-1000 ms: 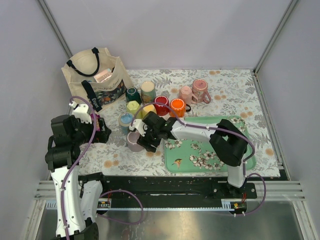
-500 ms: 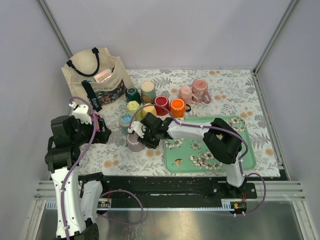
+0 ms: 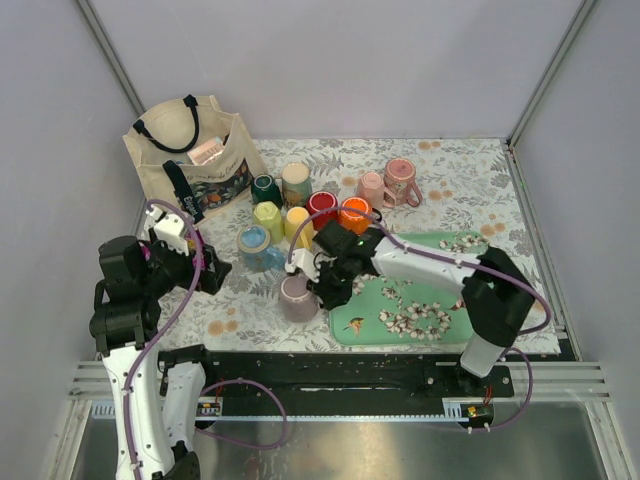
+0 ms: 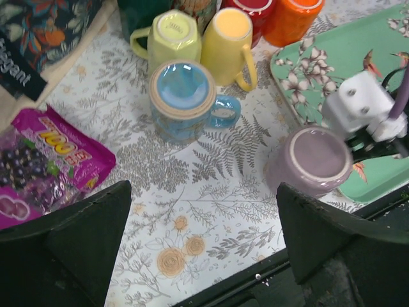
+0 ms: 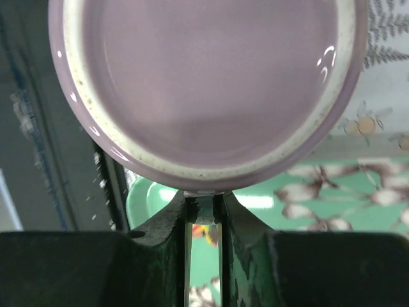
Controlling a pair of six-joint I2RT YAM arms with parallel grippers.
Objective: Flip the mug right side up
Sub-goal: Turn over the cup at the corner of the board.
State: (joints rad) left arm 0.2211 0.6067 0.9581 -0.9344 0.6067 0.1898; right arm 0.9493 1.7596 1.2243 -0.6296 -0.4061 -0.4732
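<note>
My right jaws are clamped on the lilac mug (image 3: 297,297). From my right wrist, the two fingers (image 5: 174,220) stand nearly together with a thin pale piece pinched between them just under the mug's rim; I take that piece to be the handle, though the mug's body hides most of it. The mug is upside down, its flat base facing up and ringed with a pale unglazed band. It sits over the flowered desk (image 3: 450,170), just beside the near left corner of the green tray (image 3: 400,310). I cannot tell whether its mouth rests on the cloth or hangs a little above it.

My left jaws are wide apart and hold nothing, hanging over the left side of the desk. Below them I see a blue mug (image 4: 182,96), also base up, with its handle pointing toward the tray. A purple sweet packet (image 4: 51,160) lies to its left. Behind it stand more mugs in a cluster, and a tote bag (image 3: 190,150) stands at the far left corner.
</note>
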